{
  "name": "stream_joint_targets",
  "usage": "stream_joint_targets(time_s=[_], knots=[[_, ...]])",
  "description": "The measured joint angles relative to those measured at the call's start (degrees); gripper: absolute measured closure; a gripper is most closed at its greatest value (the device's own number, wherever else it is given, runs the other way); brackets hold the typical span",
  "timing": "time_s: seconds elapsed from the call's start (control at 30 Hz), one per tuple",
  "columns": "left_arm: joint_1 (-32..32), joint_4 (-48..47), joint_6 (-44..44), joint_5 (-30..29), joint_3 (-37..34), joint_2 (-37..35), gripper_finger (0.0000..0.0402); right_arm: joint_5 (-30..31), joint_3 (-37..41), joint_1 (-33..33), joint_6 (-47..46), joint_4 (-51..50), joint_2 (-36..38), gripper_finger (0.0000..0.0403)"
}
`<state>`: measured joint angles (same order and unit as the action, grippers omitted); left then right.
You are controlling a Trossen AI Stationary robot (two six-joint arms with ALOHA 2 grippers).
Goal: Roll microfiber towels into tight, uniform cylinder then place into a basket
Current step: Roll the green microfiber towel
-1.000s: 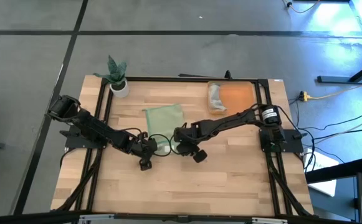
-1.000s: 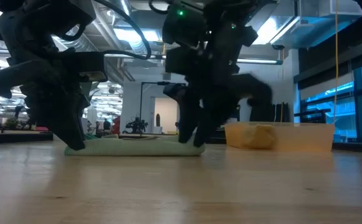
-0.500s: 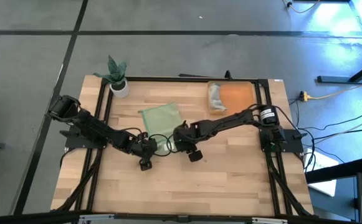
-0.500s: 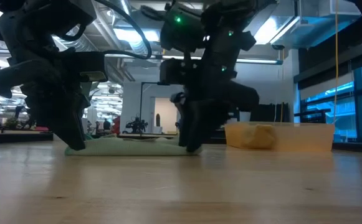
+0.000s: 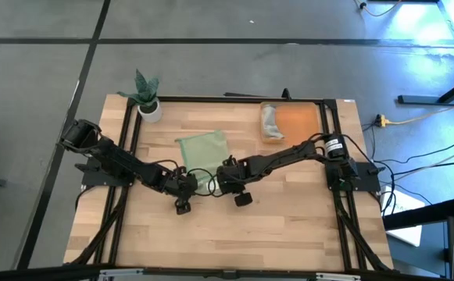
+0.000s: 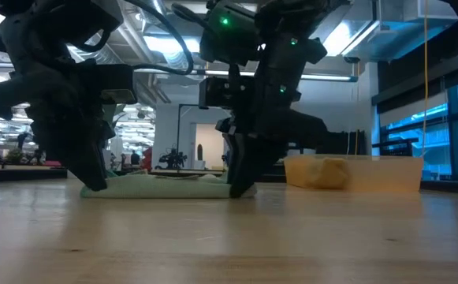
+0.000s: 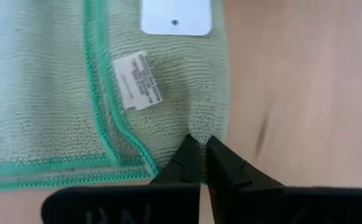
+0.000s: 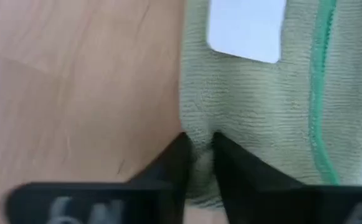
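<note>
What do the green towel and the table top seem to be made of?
Green towel: soft knitted or looped cloth, likely microfiber, matte, with a fine ribbed nap, a darker green stitched hem and a sewn white tag.
Table top: light wood, seemingly glued strips, smooth with a faint sheen.

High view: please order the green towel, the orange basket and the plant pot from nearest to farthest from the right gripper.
1. Green towel: the right gripper pinches its near edge at mid-table.
2. Orange basket: at the table's far right corner, with the grey towel inside.
3. Plant pot: at the far left corner.
</note>
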<state>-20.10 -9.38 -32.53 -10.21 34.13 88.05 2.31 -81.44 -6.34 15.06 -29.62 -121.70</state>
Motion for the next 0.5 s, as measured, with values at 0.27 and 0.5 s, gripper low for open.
stream_joint_targets(time_s=[0.27, 0.5], knots=[[0.40, -0.78, 1.23, 8.27, 2.90, 0.20, 0.0401, -11.75, -5.72, 2.17, 0.09, -9.35, -0.78, 0.0396], [3.33, -7.68, 1.16, 18.36, 7.10, 0.16, 0.0401, -27.69, -10.23, 6.06, -0.62, -14.23, -0.69, 0.0399]])
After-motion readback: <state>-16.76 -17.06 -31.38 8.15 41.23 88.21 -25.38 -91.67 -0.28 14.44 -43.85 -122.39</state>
